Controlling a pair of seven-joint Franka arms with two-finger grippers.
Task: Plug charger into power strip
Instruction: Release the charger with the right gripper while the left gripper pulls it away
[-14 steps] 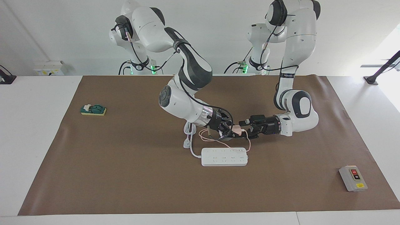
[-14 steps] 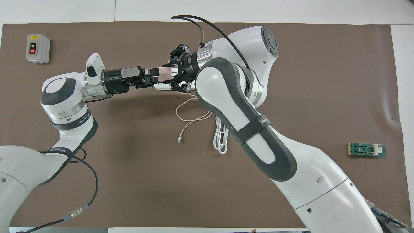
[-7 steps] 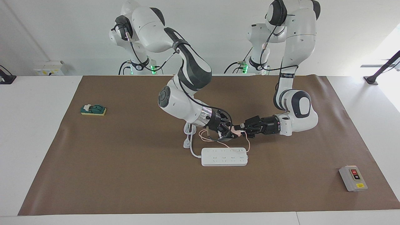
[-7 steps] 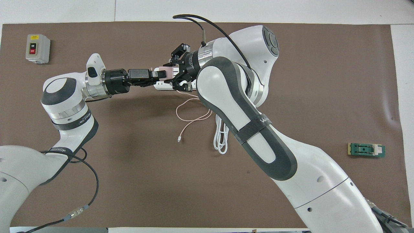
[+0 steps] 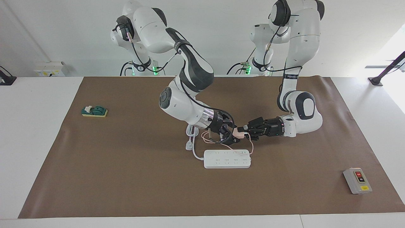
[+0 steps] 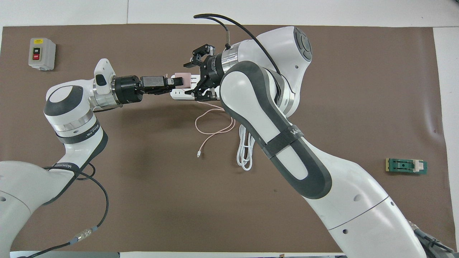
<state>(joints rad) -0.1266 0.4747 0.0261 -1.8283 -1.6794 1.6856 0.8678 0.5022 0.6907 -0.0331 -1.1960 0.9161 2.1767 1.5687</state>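
Right pincer [image 6: 195, 77] has opened; left pincer [image 6: 171, 81] clamps charger [image 6: 182, 80].

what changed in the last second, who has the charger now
The left tool closed on the charger; the right tool, which held it a second ago, has spread its fingers and let go. The charger stayed in the air over the strip, not plugged in. Strip, cables and switch box did not move.

Left end effector [image 6: 171, 81] now clamped on charger [image 6: 182, 80], right end effector [image 6: 196, 77] fingers spread off it
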